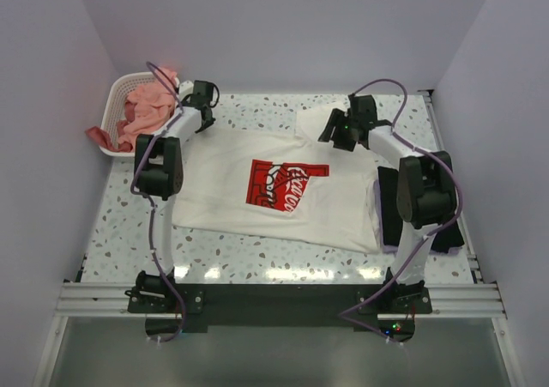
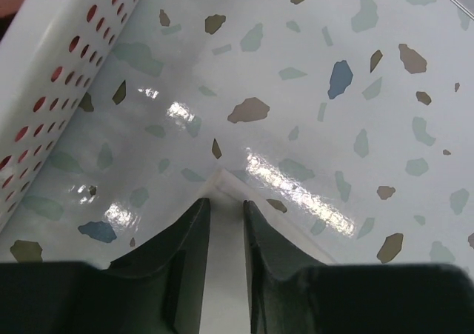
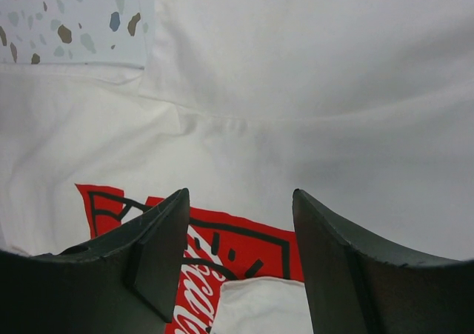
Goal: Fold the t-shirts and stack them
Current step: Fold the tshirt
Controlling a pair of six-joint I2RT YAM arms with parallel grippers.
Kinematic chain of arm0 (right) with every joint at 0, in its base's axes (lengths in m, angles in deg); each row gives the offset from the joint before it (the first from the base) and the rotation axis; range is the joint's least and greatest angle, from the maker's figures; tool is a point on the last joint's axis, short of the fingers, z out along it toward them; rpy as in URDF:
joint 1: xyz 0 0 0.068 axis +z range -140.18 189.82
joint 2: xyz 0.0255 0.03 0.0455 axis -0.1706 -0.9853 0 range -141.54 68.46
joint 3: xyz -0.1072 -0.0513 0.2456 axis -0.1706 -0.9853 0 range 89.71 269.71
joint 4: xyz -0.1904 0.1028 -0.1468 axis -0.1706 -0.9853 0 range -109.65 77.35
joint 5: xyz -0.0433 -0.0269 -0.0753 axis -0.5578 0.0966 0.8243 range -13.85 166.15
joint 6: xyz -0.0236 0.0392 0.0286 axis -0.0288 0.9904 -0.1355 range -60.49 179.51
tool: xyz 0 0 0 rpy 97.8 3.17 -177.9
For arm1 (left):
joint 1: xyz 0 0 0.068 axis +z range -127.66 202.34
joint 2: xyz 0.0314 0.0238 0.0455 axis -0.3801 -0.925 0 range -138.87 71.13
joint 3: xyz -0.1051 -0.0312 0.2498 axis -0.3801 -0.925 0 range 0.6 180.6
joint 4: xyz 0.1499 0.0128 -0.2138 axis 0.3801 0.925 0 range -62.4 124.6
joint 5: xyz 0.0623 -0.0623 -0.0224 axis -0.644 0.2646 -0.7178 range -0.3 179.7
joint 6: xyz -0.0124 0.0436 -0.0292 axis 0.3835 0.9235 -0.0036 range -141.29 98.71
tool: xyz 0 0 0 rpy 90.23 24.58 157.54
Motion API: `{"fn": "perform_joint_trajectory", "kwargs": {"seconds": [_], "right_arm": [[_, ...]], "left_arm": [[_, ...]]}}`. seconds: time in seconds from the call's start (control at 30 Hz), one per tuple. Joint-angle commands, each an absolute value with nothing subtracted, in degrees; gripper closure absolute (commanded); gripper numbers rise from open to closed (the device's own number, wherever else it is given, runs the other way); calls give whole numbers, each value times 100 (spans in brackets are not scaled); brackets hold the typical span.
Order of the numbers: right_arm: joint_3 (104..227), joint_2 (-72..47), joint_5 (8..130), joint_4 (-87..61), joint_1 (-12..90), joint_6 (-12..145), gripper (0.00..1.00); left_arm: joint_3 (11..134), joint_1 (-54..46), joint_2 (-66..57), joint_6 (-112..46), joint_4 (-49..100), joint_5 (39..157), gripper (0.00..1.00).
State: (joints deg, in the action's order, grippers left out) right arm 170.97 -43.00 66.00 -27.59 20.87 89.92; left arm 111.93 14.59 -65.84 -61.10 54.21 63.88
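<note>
Our left claw (image 2: 226, 204) is closing on a corner of the cream-white t-shirt (image 1: 223, 190), while our right claw (image 3: 241, 197) gapes wide just above its cloth. Across the speckled desk (image 1: 240, 254) we see that shirt spread flat, red logo up. At the far left corner sits the white basket (image 1: 129, 80) — salmon-pink t-shirts (image 1: 146, 104) heaped inside.

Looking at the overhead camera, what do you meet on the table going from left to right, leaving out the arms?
white basket holding salmon-pink t-shirts → cream-white t-shirt with the red logo, spread flat → folded black t-shirt at the right side
</note>
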Motion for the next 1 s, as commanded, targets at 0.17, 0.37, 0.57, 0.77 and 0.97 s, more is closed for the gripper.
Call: {"fn": "perform_joint_trajectory", "kwargs": {"seconds": [0.17, 0.37, 0.57, 0.77, 0.97], "right_arm": [[17435, -4623, 6393, -2505, 1905, 9036, 39], [17856, -4895, 6358, -2636, 1721, 8966, 39], [18243, -5203, 6429, -2759, 1598, 8860, 38], [18455, -5283, 6332, -2812, 1589, 8807, 38], [18393, -5186, 6341, -2786, 1589, 8781, 38]], "left_arm": [[11416, 1452, -6616, -6005, 5406, 6114, 86], [11152, 1539, -6423, -5961, 5309, 6061, 100], [10783, 1671, -6115, -5865, 5089, 6201, 100], [10730, 1645, -5913, -5680, 4712, 6561, 84], [10791, 1540, -5807, -5706, 4579, 6580, 66]]}}
